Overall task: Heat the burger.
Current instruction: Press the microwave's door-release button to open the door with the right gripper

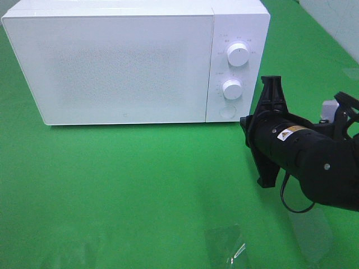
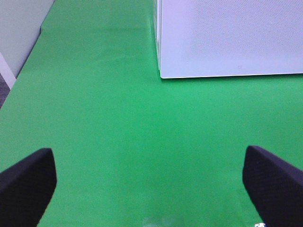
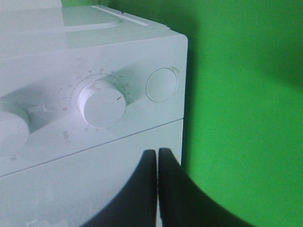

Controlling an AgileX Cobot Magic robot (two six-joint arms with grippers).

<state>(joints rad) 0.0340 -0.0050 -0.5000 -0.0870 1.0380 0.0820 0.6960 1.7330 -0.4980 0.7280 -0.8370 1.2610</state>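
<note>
Along the far edge of the green desk (image 1: 140,185), the high camera shows a white microwave (image 1: 112,61) with its door shut flush. The right gripper (image 1: 247,128) hangs just off the control panel, near the lower knob (image 1: 231,88) and the round button (image 1: 228,111); whether it touches either I cannot tell. No burger lies anywhere on the desk.

From the left wrist, the left gripper (image 2: 149,163) hovers high over bare green near one front corner of the microwave, fingers spread wide and holding nothing.

From the right wrist, the two fingers are pressed together with nothing between them, aimed at the microwave's front close to the lower knob.

The burger appears in none of the views, and nothing can be made out behind the frosted door, so it is probably already inside. By that reading, loading is done and setting the knob is what is left.
</note>
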